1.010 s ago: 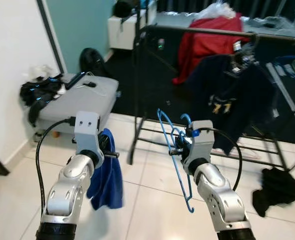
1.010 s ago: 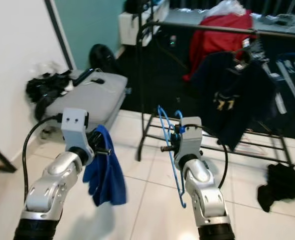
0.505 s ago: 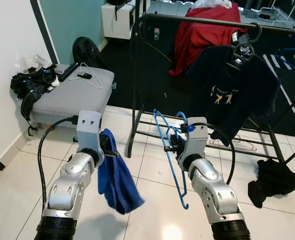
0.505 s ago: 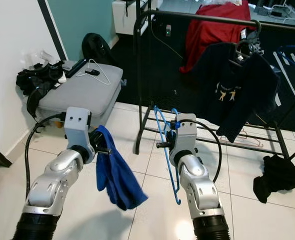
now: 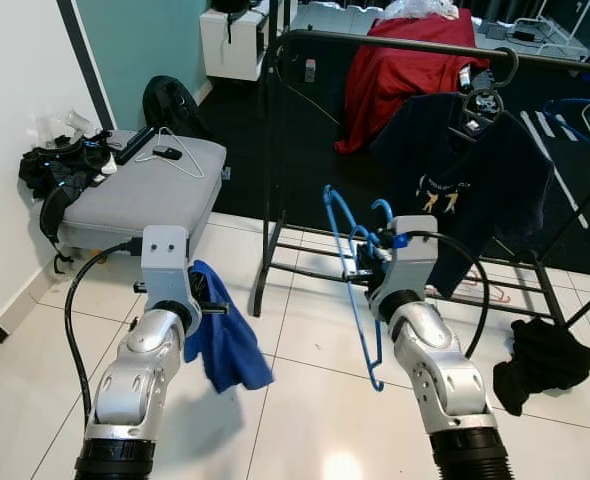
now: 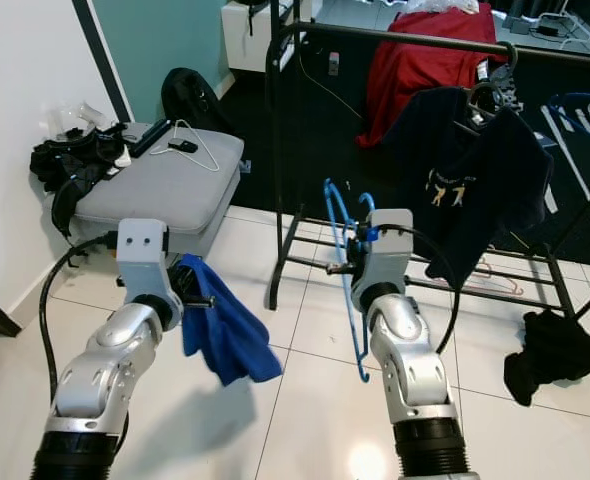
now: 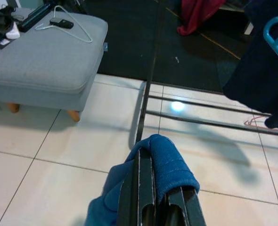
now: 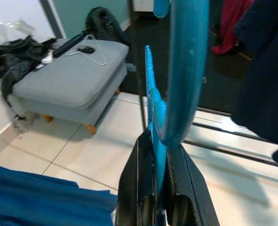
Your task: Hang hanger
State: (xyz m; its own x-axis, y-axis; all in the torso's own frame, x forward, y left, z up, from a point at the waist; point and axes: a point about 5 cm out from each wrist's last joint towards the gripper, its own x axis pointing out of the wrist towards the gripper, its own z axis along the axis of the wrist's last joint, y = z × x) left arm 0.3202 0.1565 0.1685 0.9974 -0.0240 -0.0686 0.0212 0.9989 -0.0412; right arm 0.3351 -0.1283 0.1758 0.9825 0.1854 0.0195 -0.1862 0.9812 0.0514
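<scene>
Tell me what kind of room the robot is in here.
Probably a bedroom or laundry corner of a home: a black clothes rail hung with a navy shirt, a red cloth behind it, a grey ottoman, and black clothes on the tiled floor.

Two grippers: left gripper (image 5: 213, 303), right gripper (image 5: 360, 268). Several hangers, among them: one blue hanger (image 5: 353, 275) clamped in the right gripper, one white hanger (image 5: 171, 158) on the ottoman. One blue cloth (image 5: 225, 343), pinched in the left gripper. One grey ottoman (image 5: 145, 195). One black clothes rack (image 5: 385, 44), carrying one garment: one navy shirt (image 5: 465, 170). One red cloth behind the rack. One black heap (image 5: 537, 362) on the floor tiles.
</scene>
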